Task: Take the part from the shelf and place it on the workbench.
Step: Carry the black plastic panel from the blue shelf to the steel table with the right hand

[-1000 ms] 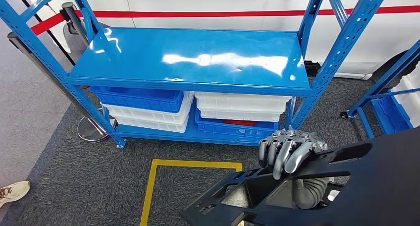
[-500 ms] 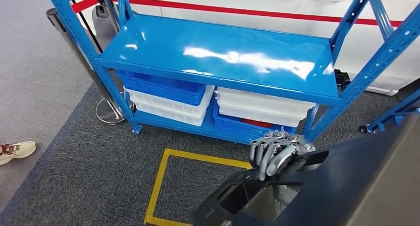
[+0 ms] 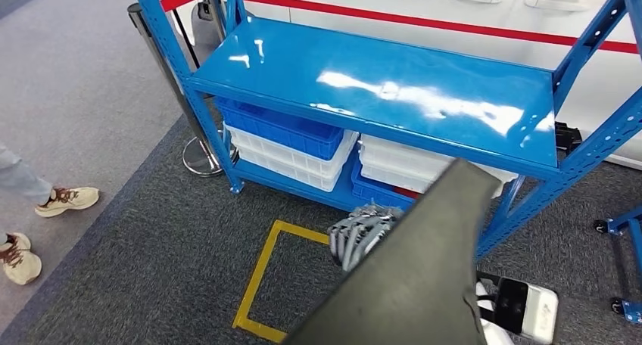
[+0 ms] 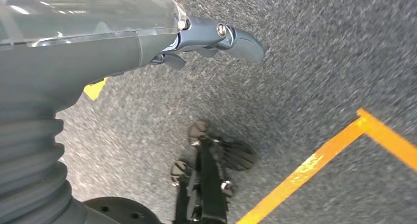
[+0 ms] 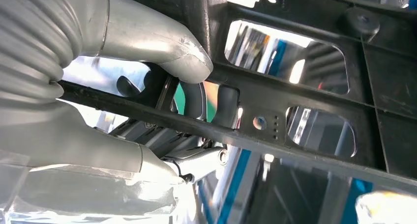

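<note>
Before shelf (image 3: 394,95), part (image 3: 424,277) slants upward (lengthwise).

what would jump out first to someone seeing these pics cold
The big dark part rising from the bottom of the head view, with the right robot hand curled over its edge. Behind it stands the blue shelf, its glossy top bare, with blue and white bins stacked underneath. A yellow taped square marks the grey carpet in front.
</note>
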{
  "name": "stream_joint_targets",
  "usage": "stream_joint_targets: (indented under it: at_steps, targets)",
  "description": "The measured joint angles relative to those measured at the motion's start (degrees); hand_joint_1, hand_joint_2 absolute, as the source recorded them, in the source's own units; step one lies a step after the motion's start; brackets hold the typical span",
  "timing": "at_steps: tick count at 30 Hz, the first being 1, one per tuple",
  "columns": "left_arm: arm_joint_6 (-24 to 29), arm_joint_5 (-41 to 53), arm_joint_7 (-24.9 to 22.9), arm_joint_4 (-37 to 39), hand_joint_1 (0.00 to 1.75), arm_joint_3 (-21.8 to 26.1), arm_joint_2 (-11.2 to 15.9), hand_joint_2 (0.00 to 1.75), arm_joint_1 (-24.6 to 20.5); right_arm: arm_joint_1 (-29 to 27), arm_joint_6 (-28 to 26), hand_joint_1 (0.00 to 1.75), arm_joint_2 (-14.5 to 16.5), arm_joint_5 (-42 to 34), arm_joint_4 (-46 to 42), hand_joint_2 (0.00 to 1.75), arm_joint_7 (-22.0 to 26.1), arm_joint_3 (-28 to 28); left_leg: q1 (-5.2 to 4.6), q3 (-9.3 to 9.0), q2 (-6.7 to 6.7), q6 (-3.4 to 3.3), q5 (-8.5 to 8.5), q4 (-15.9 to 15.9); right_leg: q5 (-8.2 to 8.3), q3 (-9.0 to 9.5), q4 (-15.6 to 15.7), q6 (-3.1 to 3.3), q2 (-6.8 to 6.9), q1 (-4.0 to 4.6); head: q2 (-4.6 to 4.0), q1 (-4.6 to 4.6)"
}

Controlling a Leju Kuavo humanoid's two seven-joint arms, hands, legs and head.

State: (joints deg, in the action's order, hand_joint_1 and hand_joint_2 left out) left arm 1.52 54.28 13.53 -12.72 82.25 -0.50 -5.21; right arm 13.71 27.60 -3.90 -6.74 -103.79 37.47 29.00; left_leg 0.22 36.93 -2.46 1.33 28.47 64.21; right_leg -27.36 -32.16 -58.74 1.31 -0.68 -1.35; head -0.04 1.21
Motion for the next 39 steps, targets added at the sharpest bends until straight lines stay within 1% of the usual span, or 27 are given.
stream_joint_targets:
  at_steps: [2,3,4,5,6,8,10,12,14,16,17,18,19,20,21,23,25,27,28,29,31,32,33,34,35,37,39]
  targets:
    - [0.0,-0.2,0.3,0.0,0.0,0.0,-0.1,1.75,-0.1,0.6,0.4,1.54,0.4,-0.3,1.9,1.75,0.3,2.1,0.31,3.5,1.47,0.57,3.2,7.3,-0.04,-0.06,0.0,0.13,1.64,0.13,0.0,0.1]
    - [0.0,-0.2,0.5,0.0,0.0,0.0,-0.1,1.75,0.0,0.9,0.4,1.54,0.5,-0.3,2.7,1.75,0.4,2.9,0.49,4.54,1.8,0.8,3.68,9.5,-0.08,-0.08,0.0,0.14,2.43,0.14,0.0,0.1]
    - [0.0,-0.1,0.7,0.0,0.0,0.0,-0.2,1.75,0.2,1.3,0.3,1.54,0.6,-0.3,3.6,1.75,0.6,3.7,0.65,4.45,2.03,0.96,3.05,9.5,-0.12,-0.07,0.0,0.13,3.13,0.13,0.0,0.1]
    - [0.0,0.0,0.9,0.0,0.0,0.0,-0.2,1.75,0.3,1.7,0.2,1.54,0.7,-0.2,4.3,1.75,0.7,4.4,0.77,3.14,2.4,1.04,1.4,7.1,-0.19,0.0,0.0,0.06,3.78,0.1,0.0,0.11]
    - [-0.1,0.1,1.0,0.0,0.0,0.0,-0.2,1.75,0.4,2.3,0.0,1.54,0.9,-0.2,4.9,1.75,0.7,4.9,0.85,0.95,3.12,1.04,-0.65,3.0,-0.29,0.12,0.0,-0.07,4.37,0.09,0.0,0.11]
    - [-0.2,0.3,1.3,0.0,0.0,0.0,-0.2,1.75,0.3,3.3,-0.2,1.54,1.3,-0.2,6.0,1.75,0.4,5.8,0.45,-2.75,4.87,0.56,-3.04,-4.2,-0.5,0.32,0.0,-0.48,5.44,0.29,0.0,0.09]
    - [-0.5,0.5,1.5,0.0,0.0,0.0,-0.2,1.75,0.3,4.1,-0.5,1.54,1.5,-0.2,6.9,1.75,-0.3,6.5,-0.02,-3.45,5.18,-0.23,-3.17,-6.2,-0.57,0.42,0.0,-0.99,6.36,0.53,0.0,0.06]
    - [-0.8,0.9,1.6,0.0,0.0,0.0,-0.3,1.75,0.6,4.8,-0.8,1.54,1.8,-0.2,7.5,1.75,-0.9,7.3,0.08,-3.27,4.11,-0.97,-3.49,-6.4,-0.74,0.58,0.0,-1.62,6.71,0.51,0.0,0.05]
    - [-1.0,1.1,1.7,0.0,0.0,0.0,-0.4,1.75,0.6,5.3,-0.7,1.54,2.0,-0.1,8.0,1.75,-1.3,8.1,0.32,-3.41,3.14,-1.75,-3.92,-7.0,-2.43,-0.26,-2.2,-2.09,4.58,0.33,0.0,0.02]
    - [-1.0,1.2,1.8,0.0,0.0,-0.1,-0.5,1.75,0.4,5.5,-0.6,1.54,2.0,0.0,8.6,1.75,-1.4,8.9,0.39,-3.38,2.04,-2.26,-4.17,-7.2,-6.11,-3.5,-9.0,-2.19,1.76,0.24,0.0,-0.02]
    - [-1.0,1.2,1.8,0.0,0.0,-0.1,-0.6,1.75,0.3,5.5,-0.6,1.54,2.0,0.0,8.8,1.75,-1.5,9.4,0.34,-3.3,1.41,-2.38,-4.21,-7.2,-7.71,-5.5,-13.0,-2.18,1.13,0.26,0.0,-0.04]
    - [-1.0,1.2,1.8,0.0,0.0,-0.1,-0.8,1.75,0.3,5.5,-0.6,1.54,2.0,0.1,9.1,1.75,-1.7,9.9,0.29,-3.25,0.69,-2.42,-4.22,-7.1,-8.39,-6.97,-15.8,-2.18,0.87,0.29,0.0,-0.03]
    - [-1.0,1.2,1.9,0.0,0.0,-0.1,-0.9,1.75,0.3,5.6,-0.6,1.54,2.0,0.1,9.3,1.75,-1.8,10.4,0.26,-3.23,-0.06,-2.42,-4.21,-7.0,-7.86,-7.5,-16.5,-2.16,0.77,0.29,0.0,-0.03]
    - [-0.9,1.1,1.9,0.0,0.0,-0.1,-1.0,1.75,0.3,5.8,-0.6,1.54,2.0,0.1,9.5,1.75,-1.9,10.8,0.26,-3.23,-0.83,-2.36,-4.17,-6.8,-6.2,-6.88,-14.9,-2.08,0.62,0.25,0.0,-0.03]
    - [-0.9,1.1,1.9,0.0,0.0,-0.1,-1.1,1.75,0.3,6.0,-0.7,1.54,2.0,0.1,9.7,1.75,-2.0,11.1,0.27,-3.23,-1.63,-2.24,-4.08,-6.6,-3.91,-5.39,-11.5,-1.95,0.17,0.18,0.0,-0.03]
    - [-0.8,1.1,1.9,0.0,0.0,-0.1,-1.4,1.75,0.2,6.7,-1.1,1.54,2.0,0.0,9.9,1.75,-2.0,11.6,0.19,-2.85,-3.08,-1.82,-3.81,-5.8,-0.78,-2.33,-4.4,-1.67,-2.18,-0.08,0.0,-0.01]
    - [-0.8,1.1,2.0,0.0,0.0,-0.1,-1.6,1.75,0.2,7.1,-1.5,1.54,2.0,-0.2,10.1,1.75,-2.0,11.8,0.33,-2.16,-4.29,-1.13,-3.75,-5.3,-0.35,-1.35,-1.7,-1.46,-3.6,-0.06,0.0,0.0]
    - [-0.9,1.1,2.0,0.0,0.0,-0.1,-1.6,1.75,0.5,7.5,-1.8,1.54,2.0,-0.4,10.2,1.75,-2.0,12.0,0.64,-1.73,-5.21,-0.37,-3.92,-5.4,-0.18,-1.29,-1.3,-1.05,-2.57,0.02,0.0,0.0]
    - [-0.9,1.1,2.0,0.0,0.0,-0.1,-1.7,1.75,0.7,7.7,-1.9,1.54,2.0,-0.5,10.2,1.75,-1.9,12.0,0.6,-1.54,-4.58,-0.05,-3.68,-5.1,-0.05,-1.12,-1.1,-0.73,-1.95,-0.06,0.0,0.05]
    - [-0.9,1.1,2.0,0.0,0.0,-0.1,-1.8,1.75,0.7,7.9,-1.9,1.54,2.0,-0.7,10.2,1.75,-1.9,12.0,0.51,-0.92,-3.24,0.22,-2.88,-3.8,0.06,-0.94,-0.8,-0.42,-1.23,-0.13,0.0,0.17]
    - [-0.9,1.1,1.9,0.0,0.0,-0.1,-1.9,1.75,0.5,8.0,-2.0,1.54,2.0,-0.9,10.2,1.75,-2.0,12.0,0.41,1.94,0.36,0.7,0.3,2.3,0.07,-0.71,-0.6,0.02,0.35,0.01,0.0,0.4]
    - [-0.9,1.1,1.9,0.0,0.0,-0.1,-1.9,1.75,0.3,8.0,-2.0,1.54,2.0,-1.0,10.2,1.75,-2.0,12.0,0.48,3.89,1.41,0.9,2.02,6.3,0.01,-0.71,-0.6,0.12,1.18,0.14,0.0,0.48]
    - [-0.9,1.1,1.9,0.0,0.0,-0.1,-2.0,1.75,0.3,7.9,-2.0,1.54,1.9,-1.0,10.2,1.75,-2.0,12.0,0.55,5.41,1.89,1.03,3.01,9.4,-0.07,-0.7,-0.6,0.19,2.0,0.23,0.0,0.49]
    - [-0.9,1.1,1.8,0.0,0.0,-0.1,-2.0,1.75,0.3,7.9,-2.1,1.54,1.9,-1.0,10.2,1.75,-2.0,12.1,0.57,6.0,2.09,1.08,3.0,10.6,-0.15,-0.67,-0.6,0.21,2.76,0.28,0.0,0.49]
    - [-1.0,1.0,1.7,0.0,0.0,-0.1,-2.1,1.75,0.3,8.0,-2.1,1.54,1.9,-1.1,10.2,1.75,-2.0,12.1,0.58,5.37,2.24,1.03,1.89,9.4,-0.25,-0.58,-0.6,0.2,3.46,0.31,0.0,0.49]
    - [-0.9,0.9,1.6,0.0,0.0,-0.1,-2.1,1.75,0.4,8.0,-2.2,1.54,1.9,-1.2,10.2,1.75,-2.0,12.1,0.39,1.29,3.6,0.57,-1.73,1.8,-0.51,-0.22,-0.6,0.09,4.73,0.41,0.0,0.49]
    - [-1.0,0.8,1.5,0.0,0.0,-0.1,-2.1,1.75,0.2,8.2,-2.4,1.54,1.8,-1.4,10.2,1.75,-2.0,12.0,-0.19,-2.05,5.28,-0.29,-3.59,-4.5,-0.77,0.09,-0.5,-0.25,5.8,0.68,0.0,0.47]
